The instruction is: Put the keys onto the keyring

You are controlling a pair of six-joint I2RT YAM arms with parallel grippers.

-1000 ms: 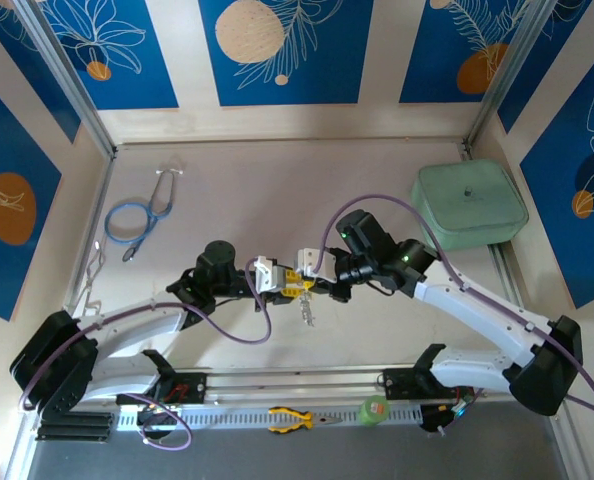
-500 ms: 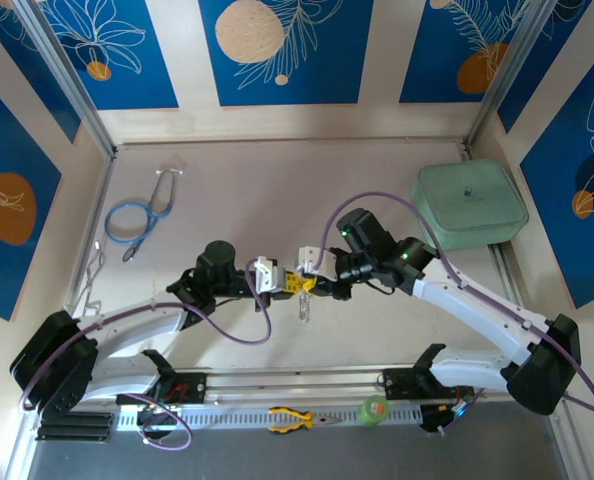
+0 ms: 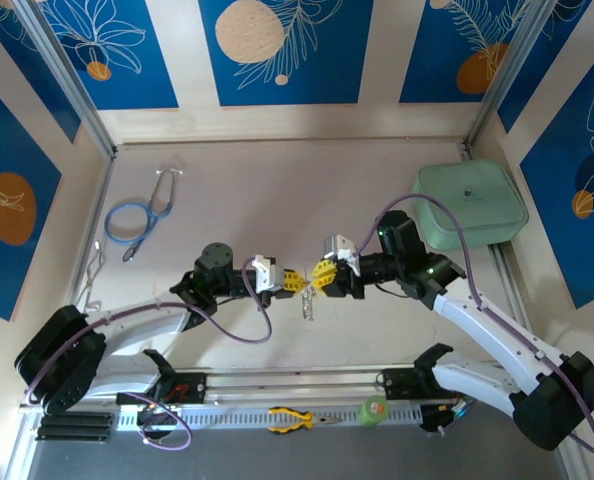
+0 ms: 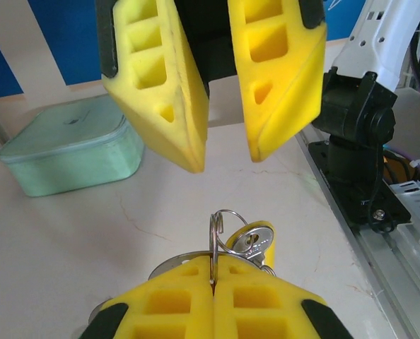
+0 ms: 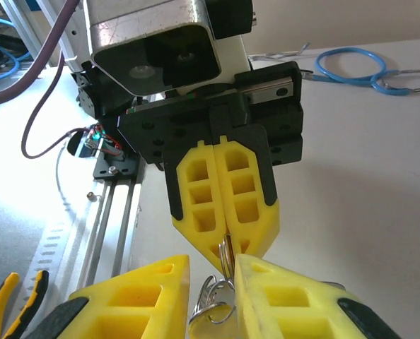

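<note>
Top view: your right gripper [image 3: 320, 278] has drawn back rightward since a second ago, jaws now spread. The left gripper [image 3: 293, 284] stays pressed together, keys [image 3: 308, 309] dangling beneath.
Left wrist: the keyring [image 4: 214, 236] is pinched in the left jaws, with the silver-headed key [image 4: 252, 239] just behind.
Right wrist: the keys hang between the parted right jaws.

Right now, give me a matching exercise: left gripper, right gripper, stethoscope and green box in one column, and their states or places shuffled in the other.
1. left gripper
2. right gripper
3. stethoscope
4. green box

A. right side of the table
B. open
C. shut on the keyring
D. left side of the table

Pairs: 1-C, 2-B, 3-D, 4-A
</note>
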